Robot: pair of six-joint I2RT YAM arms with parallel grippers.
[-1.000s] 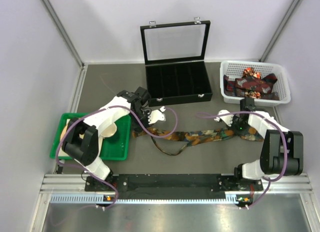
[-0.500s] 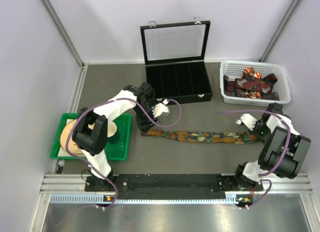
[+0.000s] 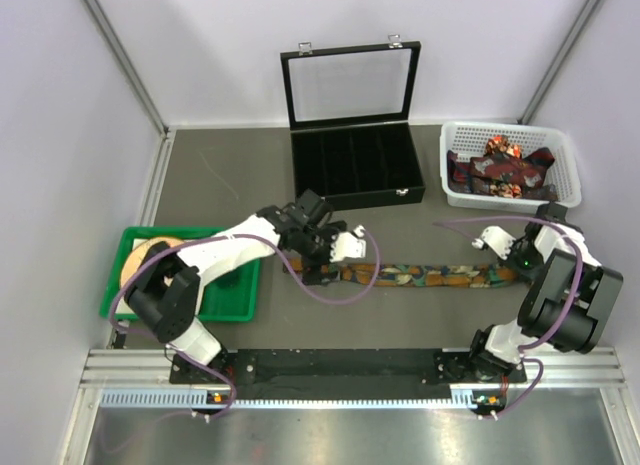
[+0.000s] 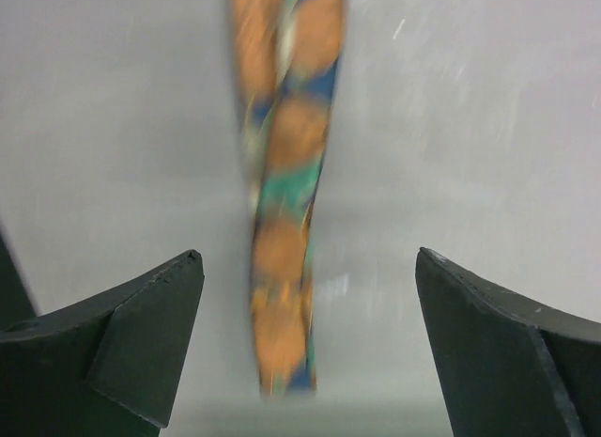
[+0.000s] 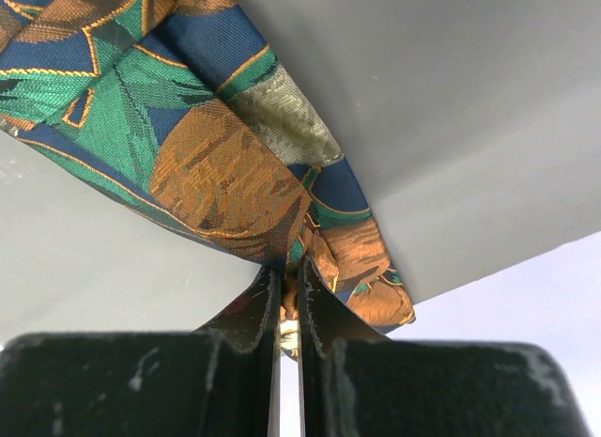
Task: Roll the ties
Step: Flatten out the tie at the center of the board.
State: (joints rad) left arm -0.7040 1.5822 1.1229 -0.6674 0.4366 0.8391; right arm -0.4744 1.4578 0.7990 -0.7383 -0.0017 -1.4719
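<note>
One tie (image 3: pixel 420 276) lies stretched straight across the table, patterned in orange, green and blue. My left gripper (image 3: pixel 306 269) hovers over its narrow end (image 4: pixel 282 268) with the jaws wide open, one finger (image 4: pixel 150 334) on each side and neither touching the fabric. My right gripper (image 3: pixel 519 271) is shut on the tie's wide end (image 5: pixel 235 174), and the cloth bunches between its fingertips (image 5: pixel 289 282). More ties (image 3: pixel 500 165) lie heaped in the white basket (image 3: pixel 455 198) at the back right.
A black case (image 3: pixel 360 198) with its glass lid up and several compartments stands behind the tie. A green tray (image 3: pixel 235 310) holding a beige round object (image 3: pixel 150 260) sits at the left. Purple cables loop over both arms.
The left gripper opened and let go of the tie's narrow end, then shifted right. The tie, slack and curved a second ago, now lies straight. The right gripper stays shut.
</note>
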